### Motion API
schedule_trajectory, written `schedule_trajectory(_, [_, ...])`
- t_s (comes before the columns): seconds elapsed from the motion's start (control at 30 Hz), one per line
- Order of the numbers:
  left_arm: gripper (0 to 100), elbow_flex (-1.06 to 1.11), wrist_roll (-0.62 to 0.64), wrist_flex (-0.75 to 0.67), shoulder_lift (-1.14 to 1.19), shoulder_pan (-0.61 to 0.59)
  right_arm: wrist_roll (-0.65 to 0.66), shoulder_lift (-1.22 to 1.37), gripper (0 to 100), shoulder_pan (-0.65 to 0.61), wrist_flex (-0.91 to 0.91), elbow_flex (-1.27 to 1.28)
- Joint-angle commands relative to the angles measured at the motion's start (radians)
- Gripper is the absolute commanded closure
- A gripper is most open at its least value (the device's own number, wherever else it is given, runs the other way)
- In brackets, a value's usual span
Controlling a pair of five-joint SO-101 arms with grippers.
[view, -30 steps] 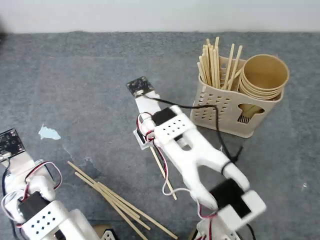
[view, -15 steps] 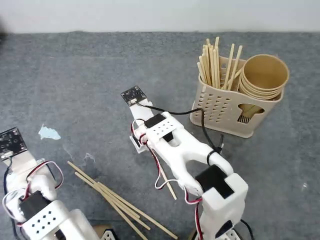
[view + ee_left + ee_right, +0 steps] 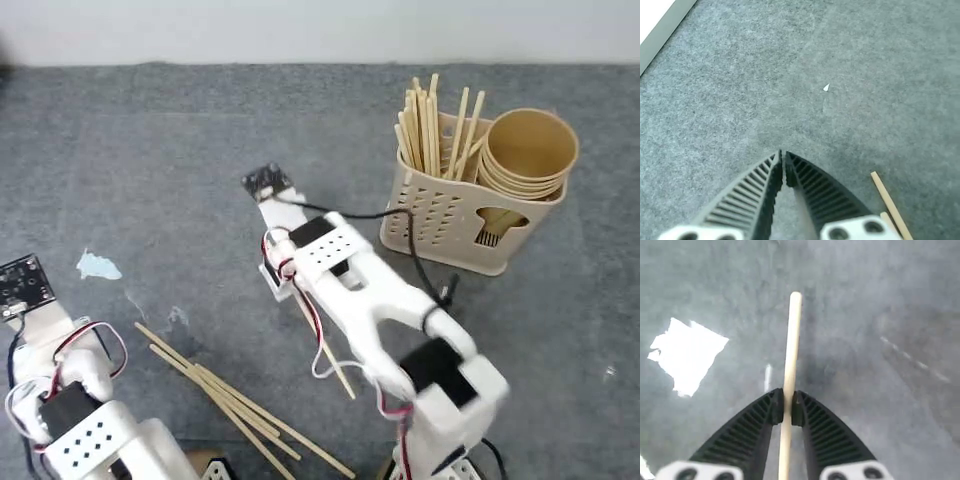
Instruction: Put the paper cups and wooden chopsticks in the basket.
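A beige perforated basket (image 3: 470,215) stands at the back right. It holds stacked paper cups (image 3: 525,150) and several upright wooden chopsticks (image 3: 430,120). My right gripper (image 3: 786,402) is shut on one chopstick (image 3: 791,340) just above the grey mat. In the high view this chopstick (image 3: 325,345) runs under the right arm at the table's middle. Several more chopsticks (image 3: 240,410) lie loose at the front left. My left gripper (image 3: 783,162) is shut on nothing, low over the mat, with a chopstick end (image 3: 888,205) beside it.
A pale blue scrap (image 3: 98,266) lies on the mat at the left, and a white patch (image 3: 687,355) lies close to the right gripper. The left arm (image 3: 70,400) sits at the front left corner. A black cable (image 3: 420,265) trails from the right arm past the basket's front.
The right arm's wrist has swung a little to the left, and its gripper has closed on the chopstick. The left arm has kept still.
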Motion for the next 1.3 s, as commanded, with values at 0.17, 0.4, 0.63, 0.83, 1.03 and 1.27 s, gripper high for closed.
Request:
schedule_trajectory(0.17, [98, -0.062, 0.008, -0.020, -0.012, 0.005, 0.015, -0.438, 99.1, 0.047, 0.174, -0.126])
schedule_trajectory(0.4, [98, -0.062, 0.006, -0.020, -0.012, 0.005, 0.109, -0.653, 99.1, 0.229, 0.159, -0.229])
schedule_trajectory(0.63, [98, -0.062, 0.006, -0.020, -0.012, 0.005, 0.107, -0.745, 99.1, 0.380, -0.067, -0.252])
schedule_trajectory(0.83, [98, -0.061, 0.006, -0.020, -0.012, 0.006, 0.103, -0.754, 99.1, 0.489, -0.259, -0.250])
schedule_trajectory(1.03, [98, -0.061, 0.006, -0.020, -0.012, 0.006, 0.011, -0.753, 99.1, 0.573, -0.423, -0.245])
schedule_trajectory(1.27, [98, -0.061, 0.006, -0.020, -0.012, 0.006, -0.002, -0.759, 99.1, 0.636, -0.789, 0.026])
